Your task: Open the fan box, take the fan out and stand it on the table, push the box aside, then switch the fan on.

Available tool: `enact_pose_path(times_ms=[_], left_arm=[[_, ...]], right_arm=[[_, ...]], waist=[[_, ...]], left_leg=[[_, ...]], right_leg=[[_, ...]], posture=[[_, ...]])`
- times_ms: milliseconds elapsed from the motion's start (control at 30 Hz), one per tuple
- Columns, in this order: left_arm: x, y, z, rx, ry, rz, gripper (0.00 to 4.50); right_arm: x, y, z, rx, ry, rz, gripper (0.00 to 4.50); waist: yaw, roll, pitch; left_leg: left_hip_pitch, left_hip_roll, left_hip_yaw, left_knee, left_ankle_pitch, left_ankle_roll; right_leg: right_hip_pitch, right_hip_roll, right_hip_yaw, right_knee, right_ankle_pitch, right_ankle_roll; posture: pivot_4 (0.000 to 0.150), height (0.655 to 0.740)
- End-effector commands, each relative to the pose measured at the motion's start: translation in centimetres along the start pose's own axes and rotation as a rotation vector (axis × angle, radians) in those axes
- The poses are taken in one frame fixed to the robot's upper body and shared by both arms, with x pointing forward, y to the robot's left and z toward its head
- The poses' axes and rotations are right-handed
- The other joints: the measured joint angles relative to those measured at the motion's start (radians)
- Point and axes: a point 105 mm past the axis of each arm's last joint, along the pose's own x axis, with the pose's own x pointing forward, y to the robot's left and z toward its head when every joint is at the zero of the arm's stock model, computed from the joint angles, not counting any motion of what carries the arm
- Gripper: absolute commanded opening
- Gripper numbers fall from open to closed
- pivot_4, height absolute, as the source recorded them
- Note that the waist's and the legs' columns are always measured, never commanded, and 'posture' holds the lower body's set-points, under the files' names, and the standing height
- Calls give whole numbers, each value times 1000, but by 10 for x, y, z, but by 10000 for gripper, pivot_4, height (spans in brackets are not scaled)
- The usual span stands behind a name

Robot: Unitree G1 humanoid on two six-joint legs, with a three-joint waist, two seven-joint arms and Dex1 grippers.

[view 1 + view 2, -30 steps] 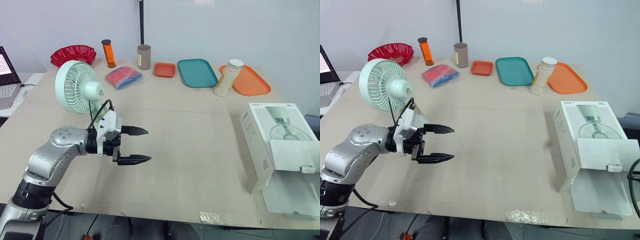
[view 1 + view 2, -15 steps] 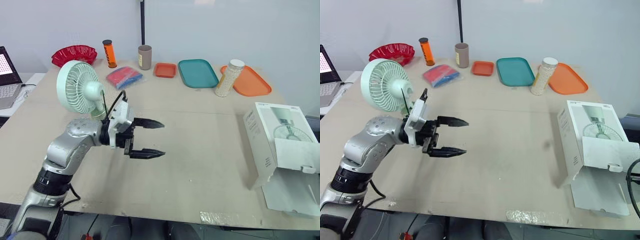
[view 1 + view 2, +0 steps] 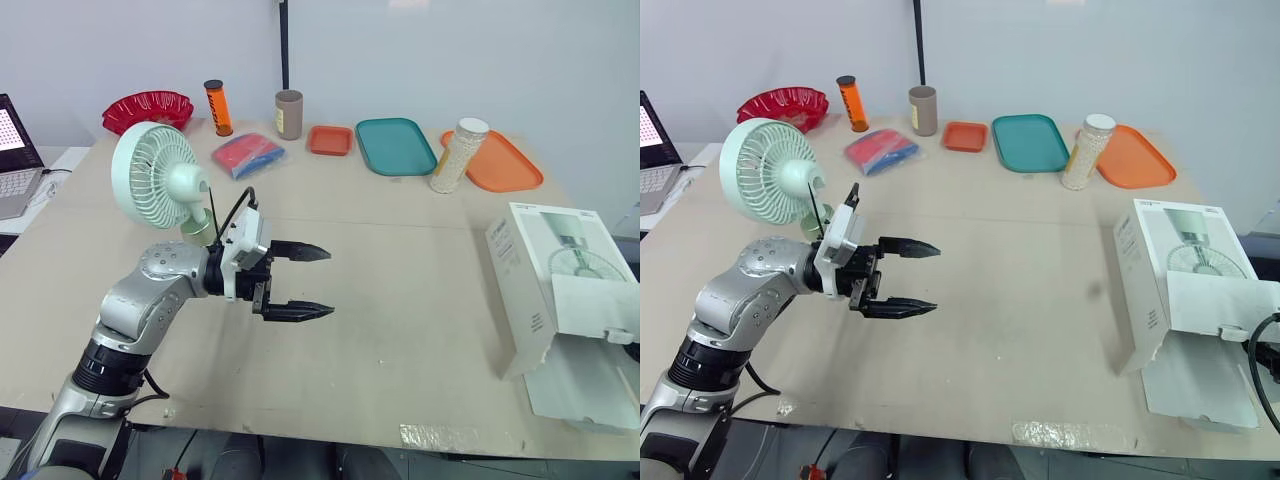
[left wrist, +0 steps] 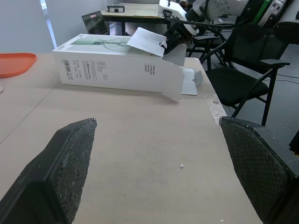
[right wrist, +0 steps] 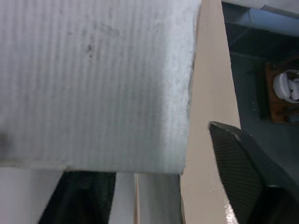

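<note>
The pale green fan (image 3: pixel 150 175) stands upright on the table's left side. My left gripper (image 3: pixel 325 282) hovers open and empty to the right of it, pointing across the table toward the box. The white fan box (image 3: pixel 545 270) lies at the right edge with its end open and a flap (image 3: pixel 580 380) spread on the table. In the left wrist view the box (image 4: pixel 107 65) sits far beyond my open fingers (image 4: pixel 60 163). The right wrist view has my right gripper (image 5: pixel 149 158) open, one black finger (image 5: pixel 243 182) beside the edge of a white corrugated flap (image 5: pixel 93 79).
Along the back stand a red bowl (image 3: pixel 147 107), an orange can (image 3: pixel 214 106), a beige cup (image 3: pixel 288 113), a blue and red packet (image 3: pixel 247 154), a small orange tray (image 3: pixel 329 139), a teal tray (image 3: pixel 393 145), a jar (image 3: pixel 457 154) and an orange tray (image 3: pixel 500 160). A laptop (image 3: pixel 15 150) sits far left.
My left arm has reached out to the right, away from the fan, with its jaws still open. The fan stays where it was; the box has shifted slightly to the right.
</note>
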Motion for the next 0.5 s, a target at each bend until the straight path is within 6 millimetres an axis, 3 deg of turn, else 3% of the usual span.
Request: enact_pose_path(times_ms=[33, 233, 400, 500], left_arm=[[-2, -1, 7, 46, -2, 0, 45000], [0, 0, 1, 40, 0, 2, 45000], [1, 0, -2, 42, 1, -3, 45000], [1, 5, -2, 45, 0, 11, 45000]], right_arm=[[-22, -5, 26, -90, -64, -23, 43933], [-66, 11, 38, -251, -10, 42, 43933], [-86, 16, 46, -290, -4, 48, 43933], [-105, 37, 75, -350, -87, 139, 43933]], waist=[[0, 0, 0], [3, 4, -1], [1, 3, -1], [1, 3, -1]], left_leg=[[0, 0, 0, 0, 0, 0], [0, -1, -1, 0, 0, 0], [0, -1, -1, 0, 0, 0], [0, -1, -1, 0, 0, 0]], right_leg=[[0, 0, 0, 0, 0, 0], [1, 0, 1, -1, -1, 2], [2, 0, 1, -1, -3, 4], [2, 0, 1, -2, -3, 5]], posture=[[1500, 7400], [1500, 7400], [1500, 7400], [1500, 7400]])
